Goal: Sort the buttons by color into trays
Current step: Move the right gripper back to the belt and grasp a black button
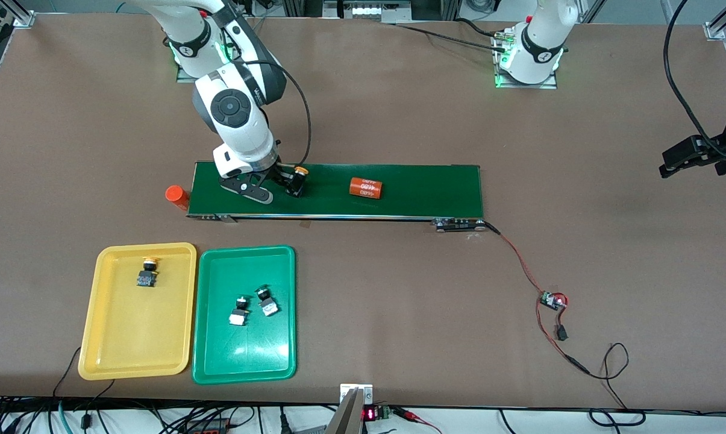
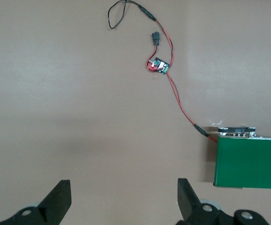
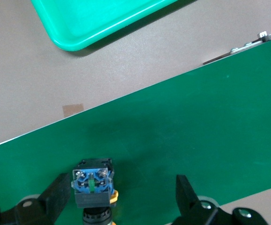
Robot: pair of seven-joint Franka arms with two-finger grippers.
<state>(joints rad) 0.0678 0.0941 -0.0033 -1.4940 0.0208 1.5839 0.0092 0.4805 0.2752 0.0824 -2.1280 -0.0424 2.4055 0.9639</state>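
yellow-capped button (image 1: 297, 181) lying on conveyor belt (image 1: 423, 190) near its right-arm end, between spread fingers of right gripper (image 3: 119, 197), one finger (image 3: 55, 190) just beside the body, not clamped. second yellow button (image 1: 148, 271) in yellow tray (image 1: 103, 355). two green buttons (image 1: 253, 304) mid green tray (image 1: 212, 367), trays side by side along table's camera edge. orange cylinder (image 1: 366, 187) mid-belt, red-capped one (image 1: 176, 194) off belt end. left gripper (image 2: 124, 199) open, waiting over bare table (image 1: 610, 108) by belt's other end.
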